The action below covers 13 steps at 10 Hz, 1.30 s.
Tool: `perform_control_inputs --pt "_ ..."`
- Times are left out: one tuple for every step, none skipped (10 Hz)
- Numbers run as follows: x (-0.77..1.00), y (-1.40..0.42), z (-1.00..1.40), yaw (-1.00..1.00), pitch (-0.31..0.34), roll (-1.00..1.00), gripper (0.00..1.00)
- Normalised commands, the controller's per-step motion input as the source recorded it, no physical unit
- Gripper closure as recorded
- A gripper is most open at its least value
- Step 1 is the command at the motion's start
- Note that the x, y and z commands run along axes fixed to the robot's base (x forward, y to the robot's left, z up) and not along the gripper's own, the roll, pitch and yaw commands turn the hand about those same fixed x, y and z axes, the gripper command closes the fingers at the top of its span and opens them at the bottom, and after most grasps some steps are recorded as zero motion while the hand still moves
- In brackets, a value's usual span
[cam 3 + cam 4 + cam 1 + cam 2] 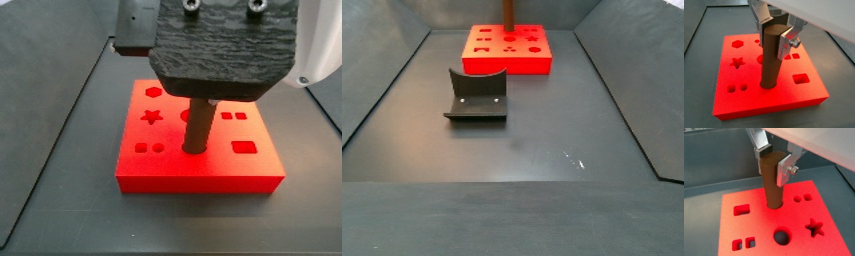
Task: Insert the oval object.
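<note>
The oval object (771,60), a long dark brown-grey peg, stands upright with its lower end in a hole near the middle of one edge of the red board (764,102). My gripper (774,34) is shut on the peg's top, one silver finger (786,42) on each side. The peg (771,183), the gripper (774,160) and the board (834,218) also show in a wrist view. In a side view the hand (221,50) hides the peg's top, and the peg (199,125) rises from the board (201,180). In a side view the board (509,62) lies far back.
The board has other holes: a star (737,62), a hexagon (737,43), a square (801,78) and an oval one (782,236). The dark fixture (476,95) stands on the floor in front of the board. Dark walls enclose the floor.
</note>
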Motion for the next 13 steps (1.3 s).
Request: perform_control_inputs --pt "0.2 -0.05 -0.36 -0.21 0.051 0.1 1.0" --pt "0.17 -0.02 -0.38 -0.22 0.077 0.13 1.0" --pt "0.13 0.0 -0.46 -0.22 0.084 0.14 1.0" --pt "0.13 -0.03 -0.5 -0.22 0.087 0.16 1.0" --pt "0.13 0.0 -0.48 -0.32 0.083 0.13 1.0" --pt "0.1 -0.02 -0.32 -0.38 0.077 0.11 1.0" --pt "0.17 0.0 -0.34 -0.44 0.057 0.06 1.0" --pt "0.13 0.0 -0.38 -0.35 0.054 0.04 1.0" --pt "0.0 0.0 -0.27 -0.15 0.037 0.08 1.0" --pt "0.0 0.0 0.0 0.0 0.0 0.02 1.0" --pt "0.0 0.0 -0.02 0.0 0.0 0.0 1.0" --pt "0.0 0.0 -0.16 0.0 0.0 0.0 1.0" --pt "0.0 0.0 -0.03 0.0 0.0 0.0 1.0"
